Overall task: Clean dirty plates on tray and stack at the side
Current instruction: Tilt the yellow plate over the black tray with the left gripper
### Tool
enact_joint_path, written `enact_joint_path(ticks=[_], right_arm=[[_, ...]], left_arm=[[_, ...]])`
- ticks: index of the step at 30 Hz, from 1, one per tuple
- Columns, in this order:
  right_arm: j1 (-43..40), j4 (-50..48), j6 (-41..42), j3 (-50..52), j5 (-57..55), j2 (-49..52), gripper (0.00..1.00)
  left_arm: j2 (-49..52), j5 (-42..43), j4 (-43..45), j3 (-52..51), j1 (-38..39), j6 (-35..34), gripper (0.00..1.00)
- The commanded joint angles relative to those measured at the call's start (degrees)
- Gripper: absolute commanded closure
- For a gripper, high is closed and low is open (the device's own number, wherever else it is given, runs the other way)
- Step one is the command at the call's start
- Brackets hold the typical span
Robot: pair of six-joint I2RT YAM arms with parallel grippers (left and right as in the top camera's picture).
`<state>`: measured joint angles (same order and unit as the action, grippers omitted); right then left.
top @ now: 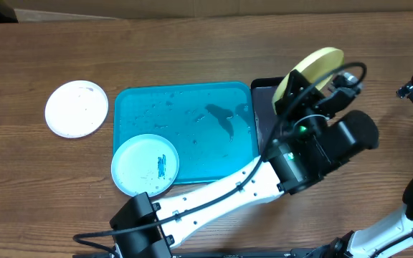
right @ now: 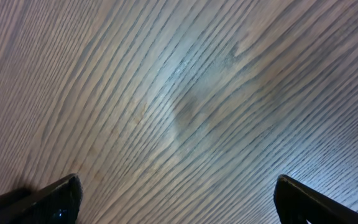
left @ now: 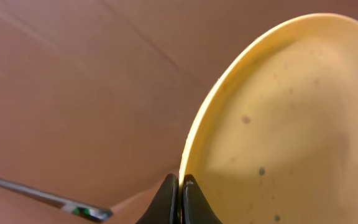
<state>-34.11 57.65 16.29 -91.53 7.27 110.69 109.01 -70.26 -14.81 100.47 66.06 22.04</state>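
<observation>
Pinched only by its rim in the left gripper [left: 180, 188], the tilted round yellow-green plastic plate [top: 312, 66] at far right could slip; the right gripper [right: 178, 193] hangs spread.

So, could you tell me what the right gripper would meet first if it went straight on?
Probably the bare wood-grain table: the open right gripper faces nothing else in its wrist view; depth is unclear.

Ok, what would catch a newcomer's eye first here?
The yellow-green plate, gripped at its rim by the left pincer and held on edge above the black tray, right of the turquoise tray. The smeared pale blue plate sits at that tray's near-left corner; the white plate lies on the table further left.
</observation>
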Motion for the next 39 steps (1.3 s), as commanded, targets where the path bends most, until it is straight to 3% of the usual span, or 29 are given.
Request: enact_joint_path(ticks=[1,7,17,23,32,35,39], right_arm=[[0.0,-0.3,0.2,-1.0,0.3,-1.3,0.00],[0.0,-0.3,0.3,-1.0,0.3,-1.3,0.00],[0.0,-0.3,0.2,-1.0,0.3,-1.3,0.00],[0.0,-0.3,0.3,-1.0,0.3,-1.3,0.00],[0.0,-0.3,0.2,-1.0,0.3,-1.3,0.00],[0.0,-0.3,0.2,-1.0,0.3,-1.3,0.00],[0.0,-0.3,0.2,-1.0,0.3,-1.3,0.00]], left_arm=[[0.0,-3.9,3.3,1.7,1.9,10.4,0.96],[0.0,-3.8,7.9,1.7,3.8,17.5,0.96],[0.0,-5.0,7.8,1.7,6.1,26.8,0.96],[0.0,-4.9,7.8,1.7,6.7,26.5,0.95],[0.1,-4.7,4.9,1.7,4.9,10.7,0.96],[0.1,-3.3,-0.5,1.7,3.6,0.9,0.95],[0.1,6.5,-14.3,1.7,1.4,-16.6,0.96]])
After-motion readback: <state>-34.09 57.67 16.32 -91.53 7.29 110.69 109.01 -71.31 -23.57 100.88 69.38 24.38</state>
